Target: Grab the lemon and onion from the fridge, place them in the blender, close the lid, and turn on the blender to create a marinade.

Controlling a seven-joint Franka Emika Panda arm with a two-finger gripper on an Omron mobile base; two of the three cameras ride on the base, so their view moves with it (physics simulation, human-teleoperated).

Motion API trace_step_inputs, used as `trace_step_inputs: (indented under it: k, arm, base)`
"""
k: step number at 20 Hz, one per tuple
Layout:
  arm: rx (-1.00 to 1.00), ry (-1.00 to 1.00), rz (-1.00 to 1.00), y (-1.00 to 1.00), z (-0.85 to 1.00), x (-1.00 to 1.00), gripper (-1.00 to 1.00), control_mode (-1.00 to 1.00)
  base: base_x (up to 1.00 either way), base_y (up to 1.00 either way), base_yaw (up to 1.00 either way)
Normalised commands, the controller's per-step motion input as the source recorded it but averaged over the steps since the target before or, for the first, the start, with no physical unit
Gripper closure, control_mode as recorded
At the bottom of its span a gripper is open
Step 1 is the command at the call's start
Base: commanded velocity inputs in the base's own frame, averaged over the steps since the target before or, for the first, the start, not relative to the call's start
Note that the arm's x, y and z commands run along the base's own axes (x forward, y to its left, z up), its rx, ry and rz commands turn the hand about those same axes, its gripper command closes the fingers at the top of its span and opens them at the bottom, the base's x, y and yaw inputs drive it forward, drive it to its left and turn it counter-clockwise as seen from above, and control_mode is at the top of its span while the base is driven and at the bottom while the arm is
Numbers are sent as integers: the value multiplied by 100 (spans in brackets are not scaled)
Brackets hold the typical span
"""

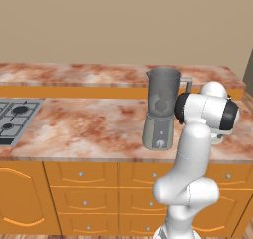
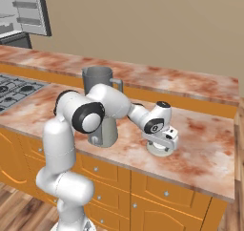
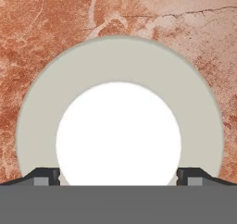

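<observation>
Left base view: one blender (image 1: 160, 109), jar open-topped, stands on the marble worktop (image 1: 89, 129); one hob (image 1: 15, 117) at left.

Right base view: one lid (image 2: 159, 150) lies flat on the worktop right of the blender; the claw (image 2: 161, 146) points down directly over it. One fridge (image 2: 24, 8), door open, at upper left.

Hand view: fingertips (image 3: 45, 177) spread wide, flanking the lid's raised white centre; contact cannot be told.

A gas hob (image 1: 15, 117) is sitting at the marble counter's (image 1: 89, 129) left end, apparently above an orange cupboard door.
</observation>
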Motion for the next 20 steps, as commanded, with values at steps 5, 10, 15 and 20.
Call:
trace_step_inputs:
  k: [5,10,15,20]
  arm:
    - [0,0,0,0,0,0,100,-100]
    - [0,-1,0,0,17,-20,100,-100]
    - [-4,-10,0,7,65,-36,100,-100]
    - [-9,-16,0,18,93,-33,100,-100]
  base:
    - [0,0,0]
    - [0,0,0]
    - [0,0,0]
    - [0,0,0]
